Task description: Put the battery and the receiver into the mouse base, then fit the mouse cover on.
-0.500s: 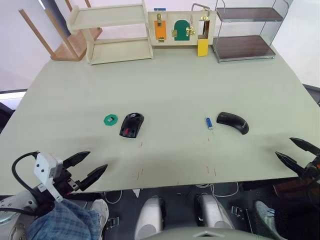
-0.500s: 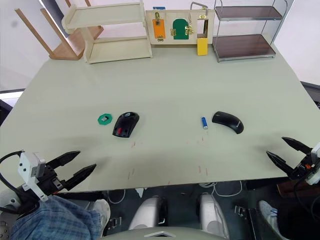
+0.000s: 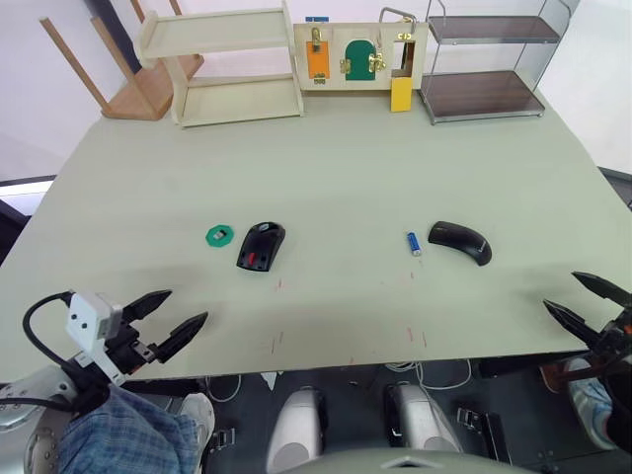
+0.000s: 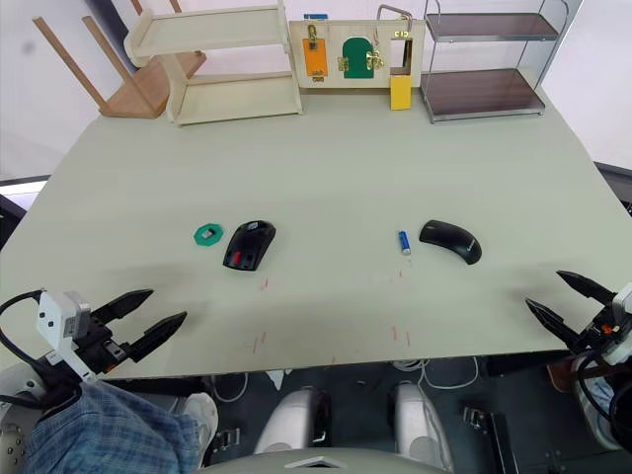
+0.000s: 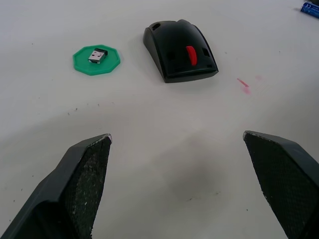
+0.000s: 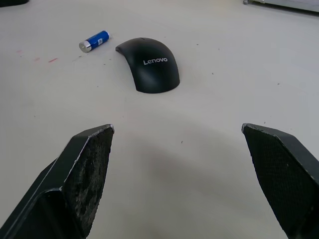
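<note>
On the pale table point(image 3: 326, 158) the mouse base point(image 3: 261, 246) lies left of centre, open side up, with a red patch showing inside. Just beside it, on its left, a green disc point(image 3: 218, 236) carries the receiver point(image 5: 97, 55), a small dark stub lying on top of the disc. Well to the right, the blue battery point(image 3: 413, 243) lies on the table with its silvery end toward the near edge, and the cover point(image 3: 460, 240), a glossy black shell marked Lenovo, sits near it on the right, apart from it. The left gripper point(image 3: 166, 323) hovers at the near left edge of the table, fingers spread wide and holding nothing; it points toward the base and disc. The right gripper point(image 3: 585, 301) hangs at the near right corner, fingers likewise spread and empty, aimed at the cover and battery. At the far edge stand a wooden shelf point(image 3: 222, 64), a board with latches point(image 3: 358, 54), a metal rack point(image 3: 484, 59) and a tipped stool point(image 3: 133, 74).
</note>
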### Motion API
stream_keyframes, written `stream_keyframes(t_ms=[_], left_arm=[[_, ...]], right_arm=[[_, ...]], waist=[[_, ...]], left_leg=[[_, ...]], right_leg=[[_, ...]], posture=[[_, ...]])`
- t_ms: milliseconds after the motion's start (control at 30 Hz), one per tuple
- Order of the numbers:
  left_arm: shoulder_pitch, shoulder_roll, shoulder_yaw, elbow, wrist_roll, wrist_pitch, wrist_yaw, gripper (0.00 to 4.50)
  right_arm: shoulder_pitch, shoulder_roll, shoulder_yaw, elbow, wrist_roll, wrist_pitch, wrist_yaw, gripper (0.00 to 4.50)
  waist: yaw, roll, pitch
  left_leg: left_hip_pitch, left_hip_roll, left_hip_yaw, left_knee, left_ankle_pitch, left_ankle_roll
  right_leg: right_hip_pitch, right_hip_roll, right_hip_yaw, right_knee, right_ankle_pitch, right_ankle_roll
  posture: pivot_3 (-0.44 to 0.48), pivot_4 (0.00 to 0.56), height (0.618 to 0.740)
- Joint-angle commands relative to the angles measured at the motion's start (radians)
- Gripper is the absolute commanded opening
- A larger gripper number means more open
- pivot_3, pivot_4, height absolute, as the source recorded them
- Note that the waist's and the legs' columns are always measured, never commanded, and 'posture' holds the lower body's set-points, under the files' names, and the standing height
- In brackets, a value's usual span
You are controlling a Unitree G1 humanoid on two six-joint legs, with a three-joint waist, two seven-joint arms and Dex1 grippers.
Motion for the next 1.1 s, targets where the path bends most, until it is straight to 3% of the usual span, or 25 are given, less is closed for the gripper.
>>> stream_keyframes(t_ms=[33,567,867,1100], left_arm=[[0.005,-0.005,0.013,-0.01,-0.002,-0.01,-0.003,4.5],[0.008,-0.05,-0.01,-0.107,-0.011,0.014,0.053,4.5],[-0.04,-0.127,-0.088,-0.265,-0.01,0.094,0.213,4.5],[-0.188,-0.247,-0.225,-0.366,0.078,0.208,0.508,4.5]], right_arm=[[0.001,-0.002,-0.034,-0.032,0.007,-0.014,-0.012,4.33],[0.006,0.006,-0.025,-0.1,0.054,0.028,0.027,4.33],[0.003,-0.001,-0.01,-0.135,0.045,0.065,0.044,4.33],[-0.01,-0.007,-0.005,-0.141,0.056,0.083,0.1,4.33]], waist=[[0.0,0.0,0.0],[0.012,0.0,0.0],[0.017,0.0,0.0],[0.018,0.0,-0.001]], left_leg=[[0.0,0.0,0.0,0.0,0.0,0.0],[0.0,0.0,0.001,0.001,0.0,0.0],[0.001,0.0,0.0,0.002,0.0,0.0],[0.002,-0.001,-0.002,0.004,0.0,0.0]], right_leg=[[0.0,0.0,0.0,0.0,0.0,0.0],[0.0,0.0,0.0,0.001,0.0,0.0],[0.003,0.0,0.0,0.001,0.0,0.0],[0.006,0.001,-0.001,0.001,0.001,0.0]], posture=[[0.0,0.15,0.74],[0.0,0.15,0.74],[0.0,0.15,0.74],[0.0,0.15,0.74]])
